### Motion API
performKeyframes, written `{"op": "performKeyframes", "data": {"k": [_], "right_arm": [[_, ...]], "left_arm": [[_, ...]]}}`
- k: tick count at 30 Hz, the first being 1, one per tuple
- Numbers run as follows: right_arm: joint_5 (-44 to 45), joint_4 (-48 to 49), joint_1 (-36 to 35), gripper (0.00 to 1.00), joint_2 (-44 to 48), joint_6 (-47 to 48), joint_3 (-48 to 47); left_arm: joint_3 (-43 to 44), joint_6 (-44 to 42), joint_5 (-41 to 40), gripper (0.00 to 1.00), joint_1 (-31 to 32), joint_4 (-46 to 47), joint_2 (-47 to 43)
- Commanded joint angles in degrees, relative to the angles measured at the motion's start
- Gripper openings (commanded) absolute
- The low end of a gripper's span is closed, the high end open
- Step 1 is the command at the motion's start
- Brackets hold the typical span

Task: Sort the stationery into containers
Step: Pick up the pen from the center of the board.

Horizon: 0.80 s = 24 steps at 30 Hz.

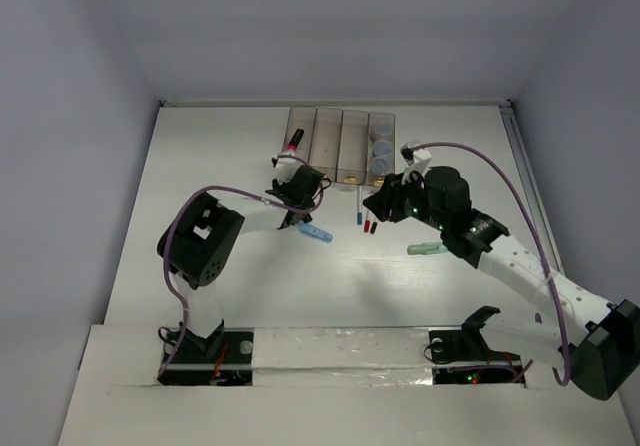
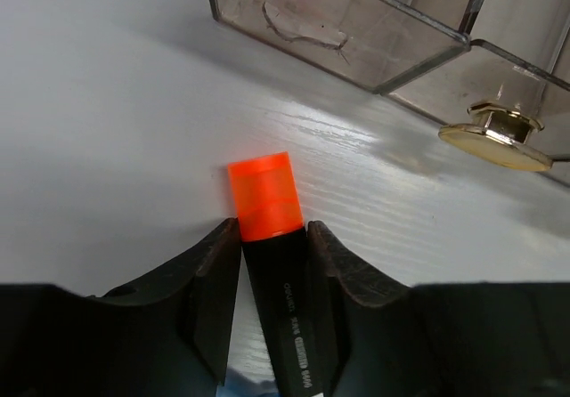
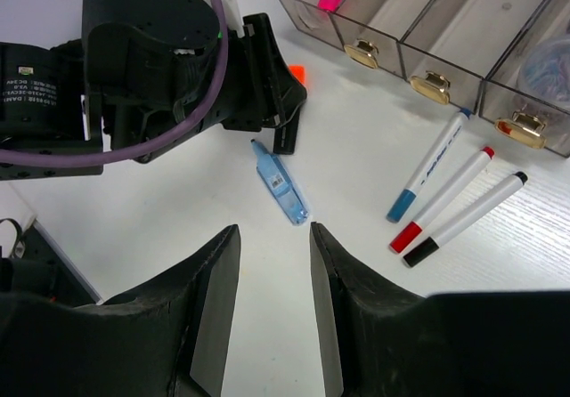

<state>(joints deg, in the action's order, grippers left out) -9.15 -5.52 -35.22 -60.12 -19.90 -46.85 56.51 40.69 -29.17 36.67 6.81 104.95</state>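
The left gripper (image 2: 272, 237) is clamping the black body of the orange highlighter (image 2: 264, 197). Its two fingers (image 2: 218, 268) are pressing in on either side, just behind the orange cap. The cap is pointing at the front of the leftmost of the four joined bins (image 1: 340, 146), and it seems to be sitting low over the white table (image 1: 200, 166), though contact is hard to judge from the wrist view. The pink highlighter (image 1: 293, 144) is lying inside that leftmost bin, near its front.

Just right of the left gripper, the light blue marker (image 3: 280, 183) is lying flat on the table, right beside the orange highlighter's end. Further right, three white pens (image 3: 443, 199) are lying side by side in front of the bins, roughly parallel, with blue, red and black caps. Only the blue one is touching the bin fronts.

The round pots (image 1: 380, 151) are sitting in a row inside the rightmost bin.

The right gripper (image 3: 274, 237) is hovering above the table near the pens. Its jaws are standing apart with nothing between them, and its camera is looking down at the blue marker. The pale green marker (image 1: 425, 249) is lying on the table beneath the right arm's forearm, well clear of the bins.
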Motion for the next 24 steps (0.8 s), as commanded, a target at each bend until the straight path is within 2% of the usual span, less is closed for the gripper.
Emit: {"op": "performKeyframes", "data": {"k": [1, 2, 6, 7, 13, 18, 24], "right_arm": [[-0.96, 2.53, 0.07, 0.43, 0.79, -0.14, -0.08], [-1.05, 2.53, 0.07, 0.43, 0.79, -0.05, -0.08], [-0.87, 2.71, 0.07, 0.44, 1.06, -0.05, 0.09], [-0.70, 2.53, 0.07, 0.44, 0.97, -0.14, 0.01], [-0.17, 2.71, 0.07, 0.44, 0.53, 0.04, 0.44], [-0.17, 3.75, 0.07, 0.44, 0.79, -0.75, 1.32], [-0.52, 4.64, 0.07, 0.44, 1.14, -1.63, 2.82]], "left_arm": [[1.67, -0.61, -0.45, 0.28, 0.25, -1.18, 1.22], [1.76, -0.70, -0.54, 0.21, 0.25, -1.18, 1.23], [1.67, -0.87, -0.54, 0.08, 0.25, -0.74, 1.14], [1.67, -0.79, -0.54, 0.00, 0.25, -0.74, 0.88], [-1.57, -0.52, 0.51, 0.00, 0.25, 3.21, -4.39], [-6.93, -1.31, 2.53, 0.00, 0.25, 7.60, -15.63], [-7.47, -4.12, 4.55, 0.00, 0.25, 7.26, -27.33]]}}
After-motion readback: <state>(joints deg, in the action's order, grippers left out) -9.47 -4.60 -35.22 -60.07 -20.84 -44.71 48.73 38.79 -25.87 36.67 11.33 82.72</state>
